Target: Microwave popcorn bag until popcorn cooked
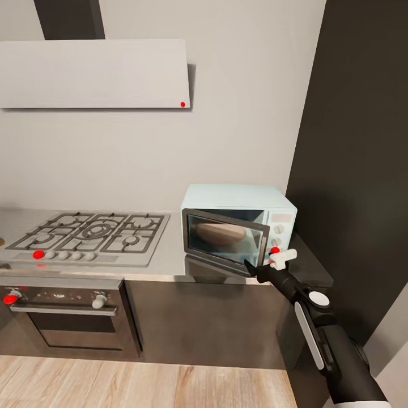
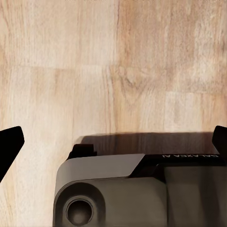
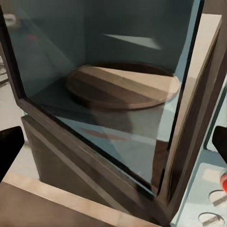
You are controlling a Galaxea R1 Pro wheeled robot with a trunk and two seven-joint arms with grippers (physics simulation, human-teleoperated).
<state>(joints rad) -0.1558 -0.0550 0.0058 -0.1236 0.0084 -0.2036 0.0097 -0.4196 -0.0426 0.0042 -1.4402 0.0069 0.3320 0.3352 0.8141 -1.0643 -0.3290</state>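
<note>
The right gripper [image 1: 262, 267] reaches up to the free edge of the microwave door [image 1: 226, 241], which stands partly ajar. Its jaws are spread wide, dark tips [image 3: 9, 151] showing at both sides of the wrist view with nothing between them. Behind the glass sits a round wooden turntable [image 3: 124, 86]. The microwave [image 1: 238, 226] rests on the grey counter [image 1: 170, 269], right of the gas hob [image 1: 93, 235]. The left gripper [image 2: 113, 146] hangs over the wooden floor [image 2: 113, 61], jaws spread, empty. I cannot see the popcorn bag.
</note>
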